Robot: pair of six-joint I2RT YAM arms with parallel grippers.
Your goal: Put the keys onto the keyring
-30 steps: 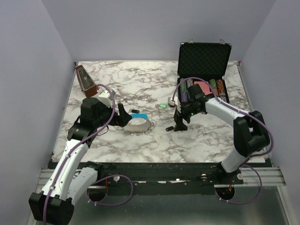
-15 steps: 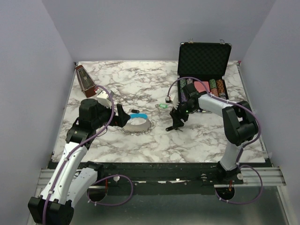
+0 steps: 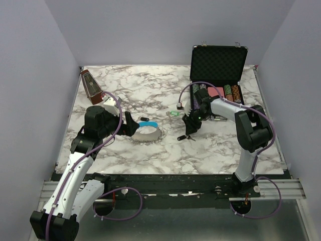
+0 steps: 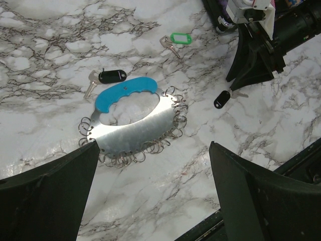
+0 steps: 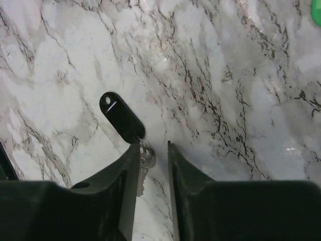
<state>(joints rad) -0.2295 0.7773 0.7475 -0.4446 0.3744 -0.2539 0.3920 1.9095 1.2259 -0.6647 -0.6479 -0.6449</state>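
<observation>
The keyring (image 4: 135,123), a metal loop edged with small rings and carrying a light blue grip (image 4: 125,93), lies on the marble in front of my left gripper (image 4: 153,144), which is wide open and holds nothing. One black-tagged key (image 4: 111,76) rests just beyond the blue grip, and a green-tagged key (image 4: 179,38) lies farther back. My right gripper (image 5: 153,145) stands over a second black-tagged key (image 5: 122,117). Its narrowed jaws straddle the silver blade (image 5: 145,163), which lies against the left finger, with a gap to the right finger. From above, the right gripper (image 3: 189,130) points down at that key (image 3: 182,137).
An open black case (image 3: 218,63) with striped poker chips (image 3: 231,93) stands at the back right, just behind the right arm. A brown wedge-shaped object (image 3: 91,84) sits at the back left. Grey walls close in three sides.
The right gripper's jaws have narrowed around the black-tagged key's blade, and the right arm has folded in closer to the key. The left arm has barely moved.
</observation>
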